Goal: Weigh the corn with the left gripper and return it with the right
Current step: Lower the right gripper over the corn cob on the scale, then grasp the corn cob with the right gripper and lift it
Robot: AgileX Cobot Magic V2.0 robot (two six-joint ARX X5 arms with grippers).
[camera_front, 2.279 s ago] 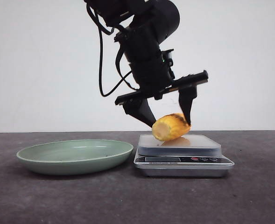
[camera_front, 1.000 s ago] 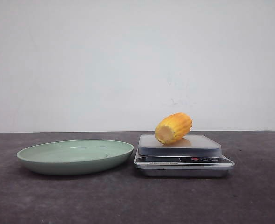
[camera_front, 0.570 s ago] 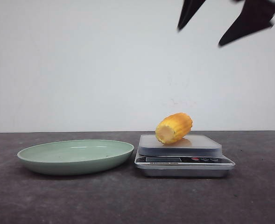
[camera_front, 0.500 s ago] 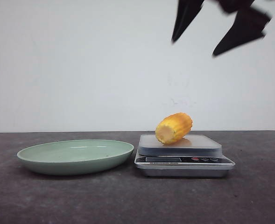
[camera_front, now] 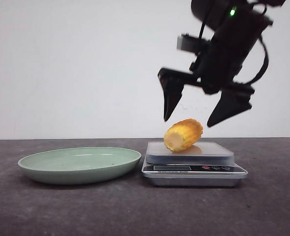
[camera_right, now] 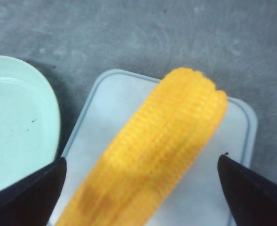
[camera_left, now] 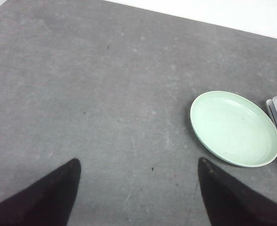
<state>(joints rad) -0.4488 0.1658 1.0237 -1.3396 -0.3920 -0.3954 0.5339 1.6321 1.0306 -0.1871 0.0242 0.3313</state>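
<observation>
While the dark grey tabletop [camera_front: 135, 211] stretches across the near part of the scene, a pale green plate [camera_front: 79, 164] rests on it at the left and a silver kitchen scale [camera_front: 194, 164] sits just beside it on the right, the two close but not touching. On the scale's platform lies the corn [camera_front: 183, 134], a stubby yellow-orange cob on its side, tilted, with its paler cut end facing near and left. Directly above it hangs the right claw [camera_front: 199, 110], fingers spread wide apart, one black fingertip [camera_front: 170, 107] over the cob's left end and the other over its right, neither touching it. From the right wrist view the corn [camera_right: 157, 150] lies between the two dark fingers, with the scale platform [camera_right: 105, 108] under it. Seen from the left wrist, the left claw [camera_left: 138, 197] is also spread apart, holding nothing, above bare tabletop well to the left of the plate [camera_left: 234, 127].
</observation>
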